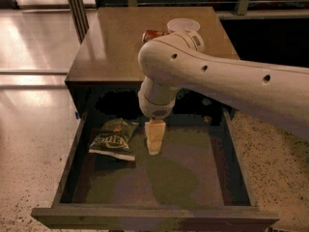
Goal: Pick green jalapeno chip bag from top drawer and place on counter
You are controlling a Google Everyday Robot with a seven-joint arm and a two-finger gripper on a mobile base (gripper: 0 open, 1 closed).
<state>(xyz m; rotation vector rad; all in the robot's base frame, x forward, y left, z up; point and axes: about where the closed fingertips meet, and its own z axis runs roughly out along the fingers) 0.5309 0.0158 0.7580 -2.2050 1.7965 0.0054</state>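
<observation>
The counter (111,47) stands with the top drawer (154,217) pulled out below its front edge. The arm (217,76) crosses the tabletop's right edge, and the gripper (154,138) hangs inside the drawer; I cannot tell whether it is released or clenched. The green jalapeno chip bag (114,139) lies flat on the drawer floor below the front-left corner, just left of the gripper and apart from it; it looks light, soft and crinkly, so a gentle pinch across its puffed middle seems best.

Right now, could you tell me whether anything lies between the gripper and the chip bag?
Nothing visible: the gripper hangs inside the top drawer beside the green jalapeno chip bag, bare floor between them.
</observation>
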